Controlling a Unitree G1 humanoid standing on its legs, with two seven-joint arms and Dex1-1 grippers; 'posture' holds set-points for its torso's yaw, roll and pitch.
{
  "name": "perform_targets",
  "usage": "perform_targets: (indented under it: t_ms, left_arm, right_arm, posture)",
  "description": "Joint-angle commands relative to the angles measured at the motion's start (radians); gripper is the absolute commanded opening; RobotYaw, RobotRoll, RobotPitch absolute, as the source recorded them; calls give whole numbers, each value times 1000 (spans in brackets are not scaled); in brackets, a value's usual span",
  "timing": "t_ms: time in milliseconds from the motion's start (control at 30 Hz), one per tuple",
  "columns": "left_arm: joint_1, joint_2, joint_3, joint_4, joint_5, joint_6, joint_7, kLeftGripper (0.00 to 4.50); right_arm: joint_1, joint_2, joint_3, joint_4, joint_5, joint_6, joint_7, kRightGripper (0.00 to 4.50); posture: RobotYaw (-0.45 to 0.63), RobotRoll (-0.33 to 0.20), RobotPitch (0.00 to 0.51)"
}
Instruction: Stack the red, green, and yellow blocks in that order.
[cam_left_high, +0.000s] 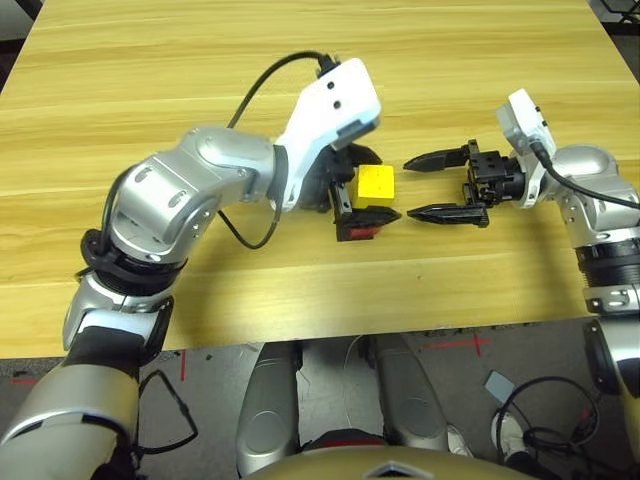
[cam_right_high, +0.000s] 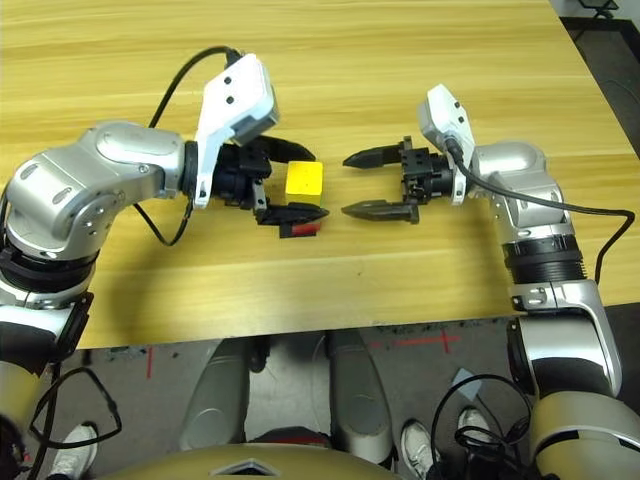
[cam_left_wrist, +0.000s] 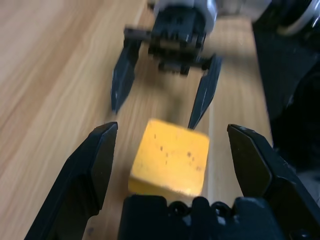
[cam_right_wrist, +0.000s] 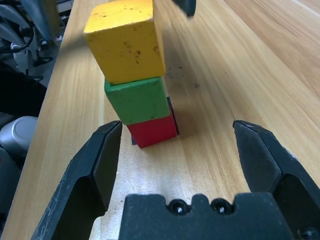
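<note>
Right wrist view: yellow block (cam_right_wrist: 125, 40) sits on green block (cam_right_wrist: 137, 100), which sits on red block (cam_right_wrist: 152, 131); the tower stands on the wooden table (cam_right_wrist: 225, 75), near its front edge and about centre between the two arms. Upper two cubes look slightly skewed against the red one, which sits a little offset toward one side. Order matches the task, so stacking reads as done or at the release stage. Left gripper (cam_left_wrist: 172, 150) spread wide, fingers flanking the yellow cube at top level with a visible gap on each side, gripping nothing. Right gripper (cam_left_high: 432, 186) also spread wide and empty, just right of the tower, pointing at it, not touching. Handling judgement: cubes appear light, rigid, matte, probably wood, so not slippery and not fragile; flat parallel faces give the best purchase, taken squarely at mid-height on two opposite sides. Risk: the tower is narrow and unglued, any sideways brush from a finger could shear the yellow or green cube off. Retreat should go straight away from the stack, without closing
</note>
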Motion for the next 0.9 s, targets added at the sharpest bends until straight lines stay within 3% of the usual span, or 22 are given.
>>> perform_targets:
  t_ms: [33, 233, 367, 567, 667, 767, 900]
  left_arm:
    - [12, 9, 142, 16, -111, -12, -47, 4464]
    - [52, 14, 299, 75, -122, -50, 51, 4464]
    - [171, 17, 336, 116, 36, -227, 188, 4464]
    - [390, -147, 420, 144, 224, -521, 481, 4464]
    - [495, -150, 384, 211, 368, -748, 523, 4464]
    - [588, -201, 418, 262, 427, -896, 613, 4464]
    - [652, -227, 431, 320, 482, -1043, 673, 4464]
  right_arm:
    - [-5, -1, -7, 16, 1, -12, 15, 4500]
    - [5, -4, -55, 30, 21, 2, -27, 4500]
    - [46, 36, -122, 22, -10, -2, -245, 4500]
    - [151, 118, -241, -16, -84, -91, -633, 4500]
    - [189, 153, -291, -1, -110, -150, -782, 4500]
    - [231, 182, -341, 15, -141, -190, -942, 4500]
    - [267, 194, -366, 11, -153, -221, -1034, 4500]
  posture:
    - [159, -1, 314]
    - [166, -2, 297]
    - [165, -10, 290]
    - [155, -13, 268]
    - [144, -12, 262]
    - [132, -27, 277]
    - [136, -33, 273]
